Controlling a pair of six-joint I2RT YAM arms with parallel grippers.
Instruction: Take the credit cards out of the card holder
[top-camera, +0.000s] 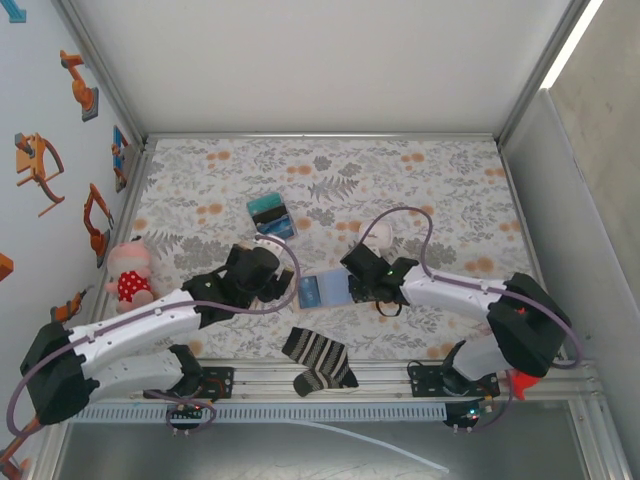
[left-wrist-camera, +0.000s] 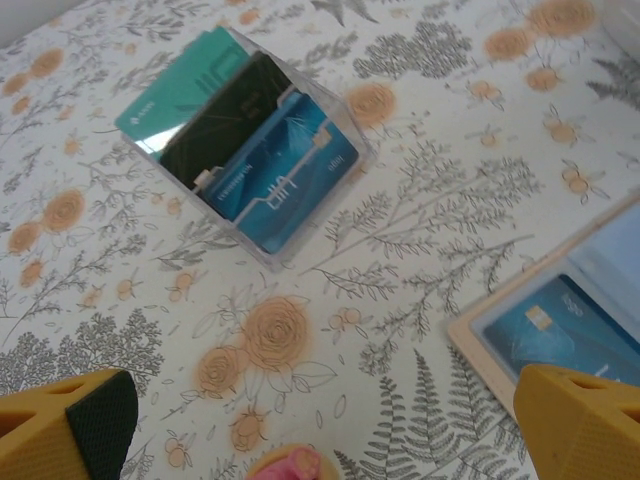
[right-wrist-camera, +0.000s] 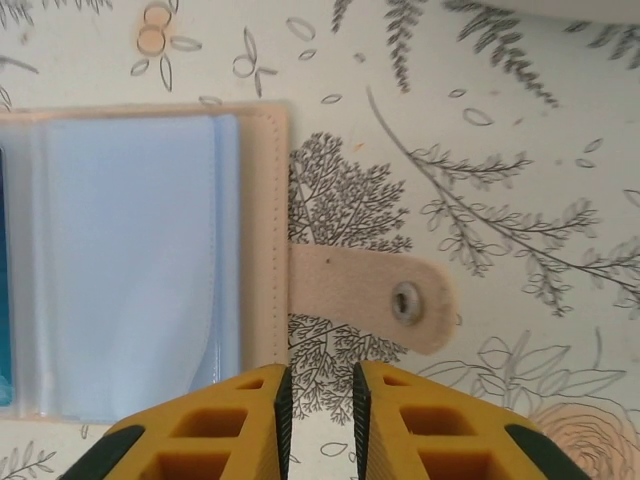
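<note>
The card holder (top-camera: 322, 291) lies open on the flowered cloth between the two arms, blue-grey panels up. In the left wrist view its tan corner (left-wrist-camera: 478, 338) shows at the right, with a blue credit card (left-wrist-camera: 560, 335) under a clear sleeve. In the right wrist view the card holder (right-wrist-camera: 150, 260) shows an empty pale sleeve, its snap strap (right-wrist-camera: 370, 285) lying flat to the right. My right gripper (right-wrist-camera: 320, 385) hovers just off the holder's right edge, jaws a narrow gap apart, only cloth between them. My left gripper (left-wrist-camera: 320, 440) stands wide open and empty left of the holder.
A clear box (left-wrist-camera: 245, 140) holding teal, black and blue cards stands farther back (top-camera: 271, 215). A striped sock (top-camera: 318, 360) lies at the near edge. A plush toy (top-camera: 130, 272) sits at the left, a white rounded object (top-camera: 380, 235) behind the right gripper.
</note>
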